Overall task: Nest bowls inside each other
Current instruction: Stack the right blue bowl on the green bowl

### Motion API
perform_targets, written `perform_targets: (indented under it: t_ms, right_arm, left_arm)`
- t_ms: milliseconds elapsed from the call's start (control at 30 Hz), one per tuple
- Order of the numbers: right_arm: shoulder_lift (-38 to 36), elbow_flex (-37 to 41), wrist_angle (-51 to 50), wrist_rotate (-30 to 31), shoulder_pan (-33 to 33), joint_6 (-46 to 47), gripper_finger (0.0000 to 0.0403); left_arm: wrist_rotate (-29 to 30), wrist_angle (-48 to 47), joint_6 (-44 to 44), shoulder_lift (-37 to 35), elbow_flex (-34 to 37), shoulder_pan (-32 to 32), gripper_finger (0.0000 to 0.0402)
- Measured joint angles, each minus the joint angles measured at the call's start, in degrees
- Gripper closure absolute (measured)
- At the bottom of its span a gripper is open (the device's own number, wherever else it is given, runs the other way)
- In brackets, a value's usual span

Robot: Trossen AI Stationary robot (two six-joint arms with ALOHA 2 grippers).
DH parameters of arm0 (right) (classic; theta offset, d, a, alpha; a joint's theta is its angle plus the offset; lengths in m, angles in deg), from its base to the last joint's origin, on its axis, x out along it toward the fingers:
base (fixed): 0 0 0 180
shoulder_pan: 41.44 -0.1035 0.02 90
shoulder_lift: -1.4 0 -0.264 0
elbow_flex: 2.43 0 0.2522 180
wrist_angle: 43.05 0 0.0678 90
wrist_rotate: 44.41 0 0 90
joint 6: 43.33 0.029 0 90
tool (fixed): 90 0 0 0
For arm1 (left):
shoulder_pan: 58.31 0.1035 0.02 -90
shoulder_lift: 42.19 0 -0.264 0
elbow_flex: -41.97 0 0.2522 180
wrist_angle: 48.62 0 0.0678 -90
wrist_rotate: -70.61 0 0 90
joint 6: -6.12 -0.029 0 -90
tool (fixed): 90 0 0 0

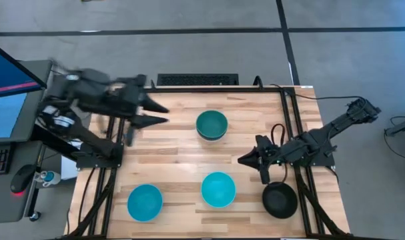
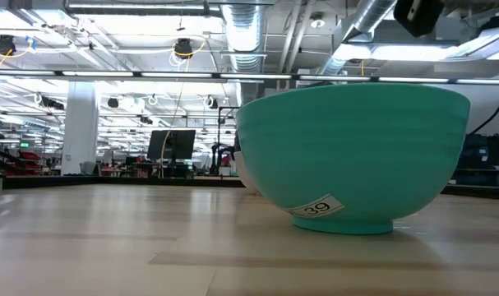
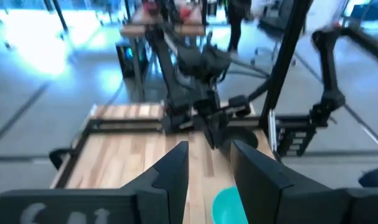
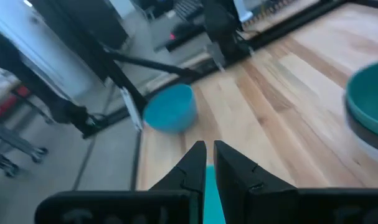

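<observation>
Four bowl spots show in the high view. A dark teal-green bowl (image 1: pixel 211 124) sits nested in a white bowl at table centre; the right wrist view shows that pair (image 4: pixel 369 106). Two turquoise bowls (image 1: pixel 218 189) (image 1: pixel 145 202) stand near the near edge, and a black bowl (image 1: pixel 280 200) stands at the near right. The low view is filled by one turquoise bowl (image 2: pixel 352 156). My left gripper (image 1: pixel 157 112) is open, raised left of the teal bowl. My right gripper (image 1: pixel 245 160) is shut, hovering between the teal stack and the black bowl. The black bowl is seen in the high view.
Black frame rails run along the table's left and right sides (image 1: pixel 290 113). A keyboard (image 1: pixel 197 80) lies past the far edge. A monitor and mouse stand off the table's left. Bare wood lies between the bowls and along the far edge.
</observation>
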Motion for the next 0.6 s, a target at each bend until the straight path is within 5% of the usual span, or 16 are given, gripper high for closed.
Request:
perform_targets:
  t_ms: [133, 333, 600]
  right_arm:
    - [0.0, 0.0, 3.7, 0.0, -0.4, 0.0, 0.0349]
    - [0.0, 0.0, 6.0, 0.6, -0.3, -0.4, 0.0349]
    - [0.0, 0.0, 0.1, 1.4, 0.3, 1.6, 0.0349]
  left_arm:
    - [2.3, 5.6, 0.4, -6.9, 13.3, -2.4, 0.0290]
    - [1.6, 28.4, 1.8, -20.0, 46.3, -1.3, 0.0290]
    - [-12.7, 59.1, 17.8, -36.0, 80.1, 1.9, 0.0290]
